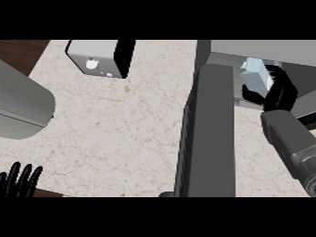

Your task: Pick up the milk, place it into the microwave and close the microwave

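Pale marbled stone makes up the surface [112, 120], with dark wood showing past its left edge. At the lower left corner the left hand [15, 181] rests, fingers straight and pointing up, holding nothing. Above it a big grey rounded body [13, 104] leans in from the left. Near the top a small grey box with a black side [100, 58] sits on the stone. Right of centre the microwave door [207, 132] stands open, seen edge-on as a tall dark slab. Beyond it lies the microwave [269, 53] opening, and there the right hand [276, 90] has its fingers curled round the milk [256, 76], held just inside the mouth of the cavity.

This looks like the placing step. Next the carton must be set down inside and released, then the hand drawn clear so the door can swing shut.

The milk is a small pale blue-white carton, roughly upright, partly hidden by the fingers.
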Available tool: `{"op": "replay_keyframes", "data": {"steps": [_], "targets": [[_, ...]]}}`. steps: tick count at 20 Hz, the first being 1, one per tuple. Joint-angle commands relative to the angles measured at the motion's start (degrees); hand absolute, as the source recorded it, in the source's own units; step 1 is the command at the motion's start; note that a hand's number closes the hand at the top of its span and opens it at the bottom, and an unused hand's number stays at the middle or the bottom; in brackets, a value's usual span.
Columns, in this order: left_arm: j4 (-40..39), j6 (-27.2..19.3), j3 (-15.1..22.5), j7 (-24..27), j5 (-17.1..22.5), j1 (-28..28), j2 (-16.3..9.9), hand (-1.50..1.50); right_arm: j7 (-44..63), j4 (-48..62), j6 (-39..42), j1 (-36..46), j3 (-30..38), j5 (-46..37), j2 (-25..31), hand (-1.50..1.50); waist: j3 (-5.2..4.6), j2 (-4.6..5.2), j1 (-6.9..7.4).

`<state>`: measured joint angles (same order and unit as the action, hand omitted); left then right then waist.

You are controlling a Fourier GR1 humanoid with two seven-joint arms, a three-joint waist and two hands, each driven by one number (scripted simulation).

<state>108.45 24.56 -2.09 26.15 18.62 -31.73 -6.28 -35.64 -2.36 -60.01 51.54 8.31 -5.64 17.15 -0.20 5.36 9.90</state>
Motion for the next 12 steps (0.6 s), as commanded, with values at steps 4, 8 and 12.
{"op": "replay_keyframes", "data": {"steps": [4,8,12], "targets": [[-1.61,-0.37,0.52,-0.72,-0.80,2.54,0.05,-1.50,2.87,1.81,0.71,2.53,-7.43,-7.56,-3.08,-1.50,0.58,-0.78,1.55],[-1.88,0.09,0.28,-0.76,-1.06,2.06,-0.57,-1.50,1.81,1.01,5.14,4.45,-8.18,-8.28,-4.40,-1.50,0.70,-1.06,1.08],[-3.18,-0.78,0.68,0.56,-2.26,3.33,0.70,-1.50,1.41,1.44,8.28,5.19,-8.73,-8.82,-6.26,-1.50,0.67,-0.97,0.57]]}}
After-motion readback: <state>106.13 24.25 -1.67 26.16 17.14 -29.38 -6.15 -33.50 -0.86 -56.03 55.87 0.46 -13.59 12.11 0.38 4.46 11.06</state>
